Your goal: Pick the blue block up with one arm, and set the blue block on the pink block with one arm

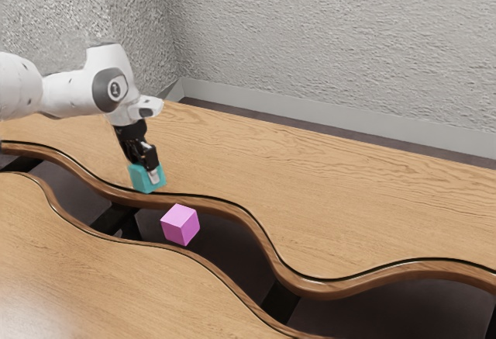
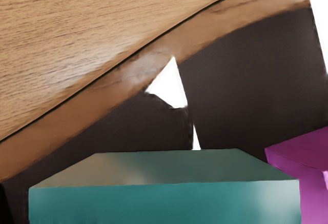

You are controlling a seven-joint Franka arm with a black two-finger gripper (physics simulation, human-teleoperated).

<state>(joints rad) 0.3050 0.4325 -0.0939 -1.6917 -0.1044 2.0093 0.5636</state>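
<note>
Pinching a teal-blue cube block, the black two-finger gripper hung up and to the exterior view's left of the pink cube block, which sat in a dark gap of the wavy wooden table. In the wrist view the teal-blue cube block stood beside the pink cube block, not over it; released there, it would likely clip an edge and tumble.

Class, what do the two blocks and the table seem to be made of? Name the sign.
The blue block: even teal faces, faint sheen, no grain; plastic or painted wood, unclear. The pink block: flat matte colour, likewise unclear. The table: looks like varnished wood, with clear grain lines and a darker rim.
</note>
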